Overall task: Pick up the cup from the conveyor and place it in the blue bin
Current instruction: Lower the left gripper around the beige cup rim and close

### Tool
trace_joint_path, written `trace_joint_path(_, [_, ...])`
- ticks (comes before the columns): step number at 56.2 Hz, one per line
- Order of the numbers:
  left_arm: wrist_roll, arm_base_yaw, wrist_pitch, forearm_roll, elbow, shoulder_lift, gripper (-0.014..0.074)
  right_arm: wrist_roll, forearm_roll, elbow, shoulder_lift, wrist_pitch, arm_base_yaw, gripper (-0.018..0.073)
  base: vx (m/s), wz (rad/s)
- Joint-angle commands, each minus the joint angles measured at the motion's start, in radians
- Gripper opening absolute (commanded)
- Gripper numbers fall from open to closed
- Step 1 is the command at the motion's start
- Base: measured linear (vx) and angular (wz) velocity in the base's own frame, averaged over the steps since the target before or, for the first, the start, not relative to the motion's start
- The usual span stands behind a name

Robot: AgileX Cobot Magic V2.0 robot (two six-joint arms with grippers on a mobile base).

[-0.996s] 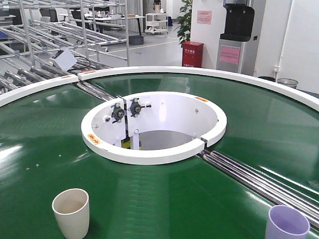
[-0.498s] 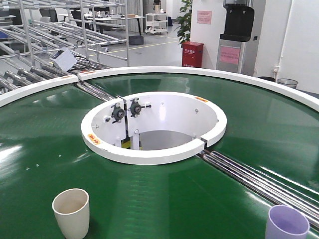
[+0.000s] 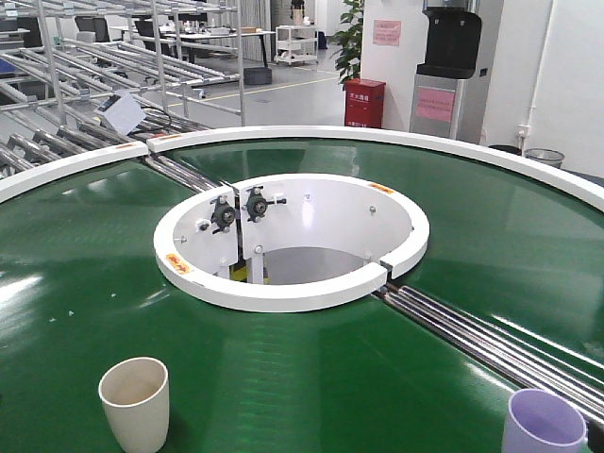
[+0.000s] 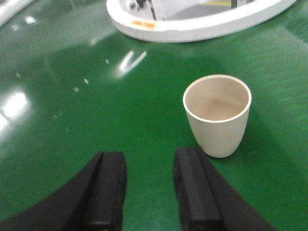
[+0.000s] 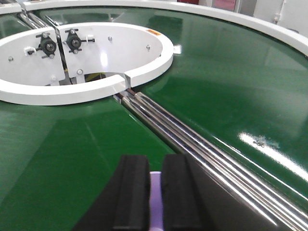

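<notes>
1. Nearby, on the near-left stretch of the glossy dark-green ring conveyor, a smooth, tapered cream cup stands upright and empty. It is well apart from the white-walled round opening at the centre.
2. A pale lavender cup stands upright at the near-right edge, just on the near side of the steel rollers that cross the belt.
3. The left gripper hovers low over the belt, its black jaws spread wide with nothing between them. The cream cup sits just ahead and to the right of its right finger, not yet lined up with the gap.
4. The right gripper shows its jaws drawn almost together, with a sliver of lavender in the slit. They pinch nothing.
5. The blue bin appears in none of the views.
6. The cream cup looks light, rigid and thin-walled, with a slick surface that narrows towards the base, so a nudge would likely tip or skid it. The best hold seems to be across the upper body just under the rim, where it is widest, with a jaw on either side.
7. Against the front views a second and half a second earlier, both cups hold the same spots, and the dark tips of the grippers are just entering that view at the left and right edges.
</notes>
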Motion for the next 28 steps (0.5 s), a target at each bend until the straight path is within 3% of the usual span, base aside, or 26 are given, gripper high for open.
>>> trace_joint_path(1, [-0.054,-0.001,-0.110,-0.024,-0.057,0.048,0.0406,-0.001,-0.013,-0.035,0.010,-0.112,0.000,0.0341,0.00,0.00])
trace_joint_path(11, [-0.057,-0.003,0.034,-0.024,-0.252,0.202,0.0423,-0.001,-0.013,-0.035,0.039,-0.167,0.000,0.0452,0.00,0.00])
trace_joint_path(22, [-0.054,-0.006,0.282,-0.071,-0.534,0.431,0.0468,-0.001,-0.002,-0.035,0.061,-0.184,0.000,0.0456,0.00,0.00])
trace_joint_path(28, [-0.008,-0.011,0.371,-0.114,-0.658,0.552,0.0474,-0.001,-0.002,-0.035,0.072,-0.184,0.000,0.0456,0.00,0.00])
